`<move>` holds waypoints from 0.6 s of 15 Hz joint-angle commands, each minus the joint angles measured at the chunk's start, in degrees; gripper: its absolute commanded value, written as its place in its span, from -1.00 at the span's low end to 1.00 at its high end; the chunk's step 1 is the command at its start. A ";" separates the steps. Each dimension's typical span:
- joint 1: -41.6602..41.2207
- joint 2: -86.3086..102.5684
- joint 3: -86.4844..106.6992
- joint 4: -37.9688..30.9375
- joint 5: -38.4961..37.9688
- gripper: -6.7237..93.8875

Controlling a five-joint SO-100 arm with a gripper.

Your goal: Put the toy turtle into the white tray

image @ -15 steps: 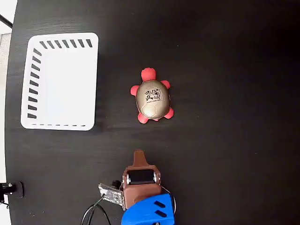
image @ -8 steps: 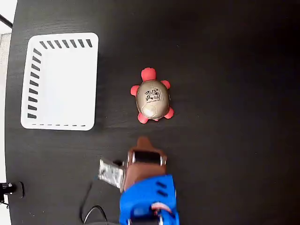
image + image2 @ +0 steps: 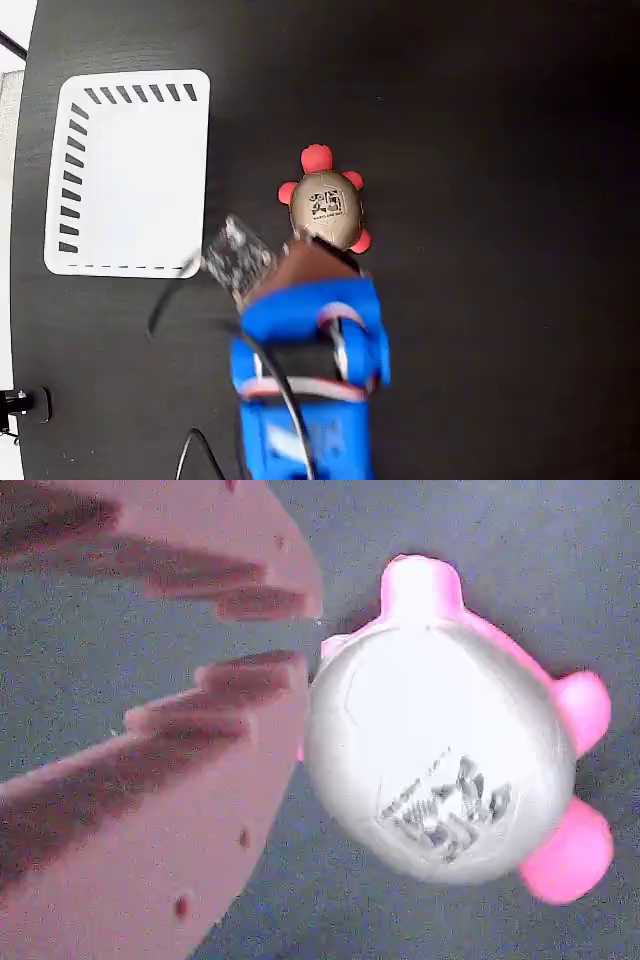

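Gripper, jaws slightly parted and empty, sits beside the toy turtle at frame centre; we should widen them to straddle its shell before carrying it to the white tray, upper left.

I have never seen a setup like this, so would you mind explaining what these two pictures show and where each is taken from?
One picture looks straight down from a camera fixed above a black table. The blue and brown shape at the bottom is a small robot arm, ending in a two-finger gripper. On the table lie a white tray, which holds nothing, and a toy turtle with a gold shell and red-pink feet. The other picture comes from a camera riding on the arm's wrist: the pinkish-brown fingers show at the left, slightly parted, right beside the turtle's shell. Nothing is held yet; the gripper sits close to the turtle.
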 commanded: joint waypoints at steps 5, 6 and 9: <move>-0.26 -12.57 -21.18 11.78 8.70 -0.87; 0.35 -13.10 -21.36 11.43 9.93 -0.87; 1.14 -16.00 -23.12 11.43 13.80 -0.87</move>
